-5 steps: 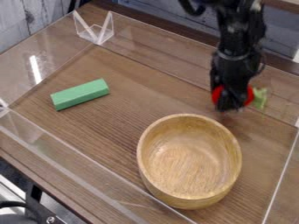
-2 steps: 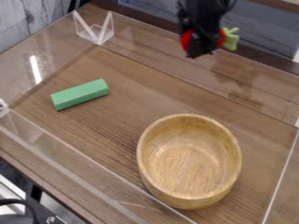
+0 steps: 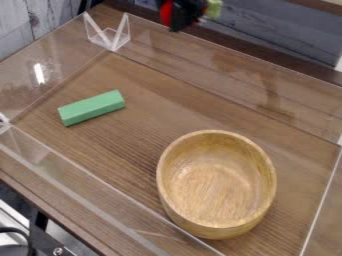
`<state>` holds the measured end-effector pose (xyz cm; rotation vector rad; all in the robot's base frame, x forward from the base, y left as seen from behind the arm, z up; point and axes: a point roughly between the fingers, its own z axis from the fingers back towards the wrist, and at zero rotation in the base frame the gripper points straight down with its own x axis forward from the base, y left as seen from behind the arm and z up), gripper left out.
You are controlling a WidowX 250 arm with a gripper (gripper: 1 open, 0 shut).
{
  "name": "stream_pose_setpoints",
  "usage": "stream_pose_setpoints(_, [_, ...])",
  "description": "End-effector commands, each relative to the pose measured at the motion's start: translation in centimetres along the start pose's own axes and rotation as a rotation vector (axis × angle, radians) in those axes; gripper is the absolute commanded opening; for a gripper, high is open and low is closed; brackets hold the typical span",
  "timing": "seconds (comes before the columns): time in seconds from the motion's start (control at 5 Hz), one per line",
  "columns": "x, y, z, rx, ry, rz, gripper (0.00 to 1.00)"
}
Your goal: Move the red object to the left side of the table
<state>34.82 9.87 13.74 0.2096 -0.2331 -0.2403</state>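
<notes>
The fingers gripped the strawberry high above the worktop, far from the green block and bowl.

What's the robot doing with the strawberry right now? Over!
Gripper shut on the red object, lifted high near the table's far edge. Green block and wooden bowl sit below, not blocking.

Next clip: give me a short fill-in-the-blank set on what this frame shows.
1. The gripper holds a small ____ object at the frame's top edge.
2. The wooden bowl contains ____.
3. The block lying left of the bowl is ____ in colour.

Missing words: red; nothing; green
</notes>
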Motion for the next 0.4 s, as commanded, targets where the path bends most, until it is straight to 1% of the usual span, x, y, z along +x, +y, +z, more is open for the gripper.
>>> stream_pose_setpoints(0.0, [-0.4,4.3,0.5,0.061,-0.019,0.115,0.0])
stream_pose_setpoints(0.2, [-1.4,6.7,-1.2,0.072,-0.001,0.155,0.0])
